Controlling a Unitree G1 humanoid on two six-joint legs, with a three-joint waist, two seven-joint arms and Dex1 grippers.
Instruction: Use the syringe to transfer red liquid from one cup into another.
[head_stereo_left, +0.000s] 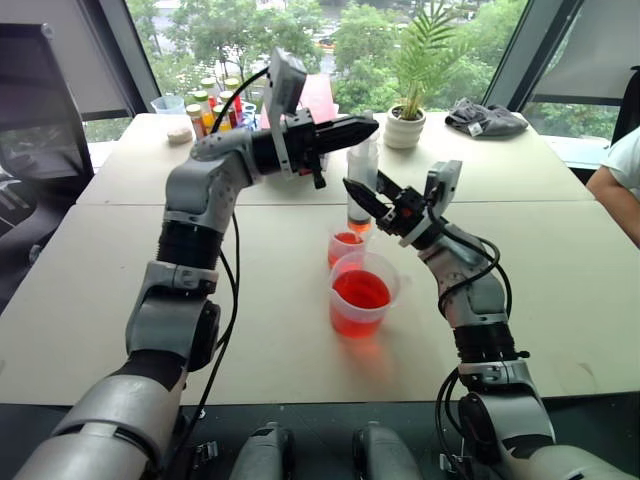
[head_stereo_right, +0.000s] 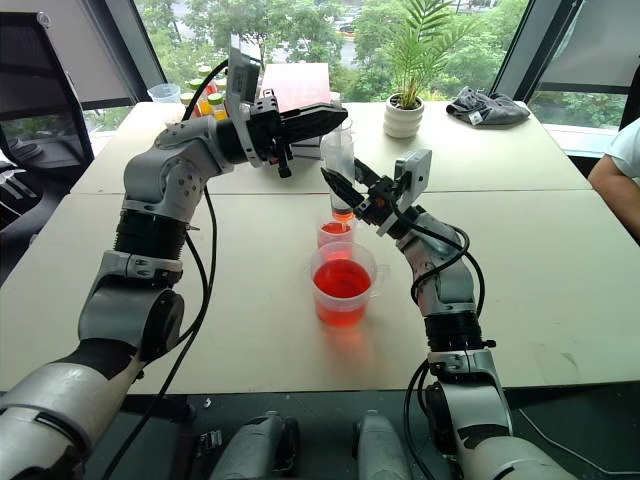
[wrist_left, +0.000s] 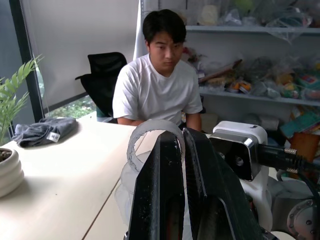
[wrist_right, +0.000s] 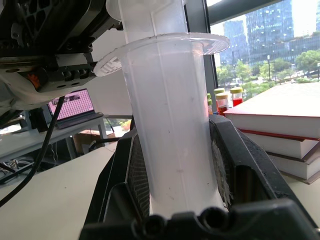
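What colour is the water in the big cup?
Bright red. The liquid in the big cup shows best in the right eye view.

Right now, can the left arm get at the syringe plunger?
Likely yes: the left end effector is already shut at the plunger top of the syringe, which the right end effector holds upright by the barrel over the smaller cup. Nothing blocks it.

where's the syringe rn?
Head views: the syringe stands upright mid-table, tip over the smaller cup, barrel clamped in the right gripper, left gripper shut at its plunger.
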